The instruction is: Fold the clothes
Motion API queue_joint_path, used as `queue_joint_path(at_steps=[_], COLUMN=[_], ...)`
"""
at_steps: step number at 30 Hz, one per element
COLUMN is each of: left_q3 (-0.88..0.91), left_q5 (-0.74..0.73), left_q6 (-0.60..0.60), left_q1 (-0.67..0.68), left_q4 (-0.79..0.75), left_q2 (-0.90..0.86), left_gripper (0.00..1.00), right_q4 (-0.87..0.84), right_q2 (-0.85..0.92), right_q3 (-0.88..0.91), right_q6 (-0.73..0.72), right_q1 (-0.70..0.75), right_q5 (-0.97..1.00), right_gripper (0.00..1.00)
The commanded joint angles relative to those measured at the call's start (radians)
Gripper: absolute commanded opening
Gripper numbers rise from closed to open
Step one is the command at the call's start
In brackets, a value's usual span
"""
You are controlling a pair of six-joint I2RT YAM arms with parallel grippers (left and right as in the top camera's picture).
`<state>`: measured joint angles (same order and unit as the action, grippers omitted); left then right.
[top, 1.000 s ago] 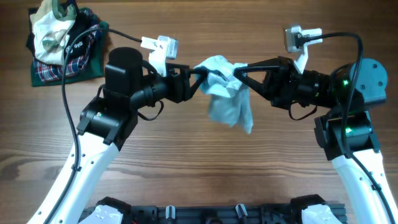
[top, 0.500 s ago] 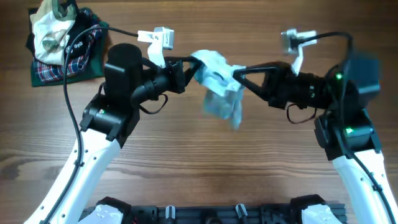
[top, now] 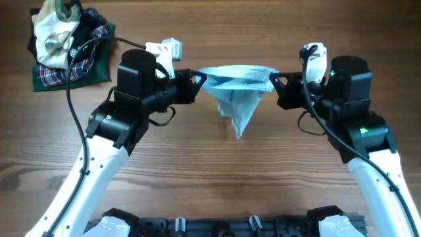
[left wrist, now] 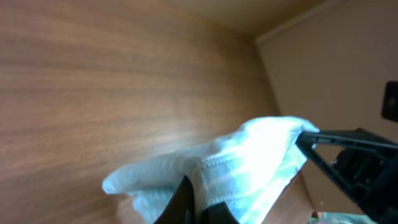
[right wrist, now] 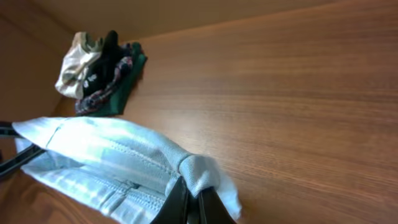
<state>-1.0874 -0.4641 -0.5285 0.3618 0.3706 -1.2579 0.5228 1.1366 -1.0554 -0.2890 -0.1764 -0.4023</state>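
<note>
left fingers [left wrist: 184,199] clamped on one top corner of garment [top: 237,92], right fingers [right wrist: 177,202] clamped on opposite corner. top edge taut between them, rest hanging in point over surface [top: 197,178] (tip touching wood or not: cannot tell). step: spreading out before first fold. next: lower both together, lay flat, keep tension.
</note>
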Motion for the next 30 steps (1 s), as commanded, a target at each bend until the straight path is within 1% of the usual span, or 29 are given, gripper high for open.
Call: queue_joint_path(at_steps=[1,6,10,11,15,17,19,22,26,30], left_q3=[-0.013,-0.013,-0.013,-0.013,-0.013,-0.013,-0.013,-0.012,-0.012,-0.012], left_q5=[0.070,0.069,0.069,0.069,0.073,0.073,0.079,0.133,0.190,0.235], left_q6=[0.040,0.054,0.054,0.054,0.053,0.053,0.051,0.050,0.050,0.050], left_q1=[-0.007,-0.007,-0.007,-0.007,-0.007,-0.007,-0.007,-0.007,-0.007,-0.007], left_q4=[0.064,0.178,0.225,0.229,0.285,0.310,0.360,0.447,0.480,0.456], left_q2=[0.003,0.012,0.082,0.125,0.327,0.389,0.431,0.415,0.323,0.109], left_gripper=[0.04,0.04,0.04,0.04,0.04,0.04,0.04,0.04,0.04,0.04], right_q4=[0.034,0.133,0.185,0.232,0.438,0.486,0.522,0.574,0.570,0.497], right_q2=[0.019,0.019,0.017,0.018,0.018,0.018,0.019,0.055,0.173,0.360], right_q3=[-0.008,-0.008,-0.032,-0.080,-0.284,-0.343,-0.353,-0.352,-0.352,-0.352], right_q6=[0.024,0.046,0.082,0.106,0.105,0.103,0.073,0.072,0.072,0.078], right_q1=[0.005,0.005,-0.040,-0.074,-0.145,-0.175,-0.196,-0.215,-0.216,-0.216], right_q5=[0.077,0.054,0.034,0.002,0.002,0.002,0.018,0.029,0.071,0.116], right_gripper=[0.04,0.04,0.04,0.04,0.04,0.04,0.04,0.04,0.04,0.04])
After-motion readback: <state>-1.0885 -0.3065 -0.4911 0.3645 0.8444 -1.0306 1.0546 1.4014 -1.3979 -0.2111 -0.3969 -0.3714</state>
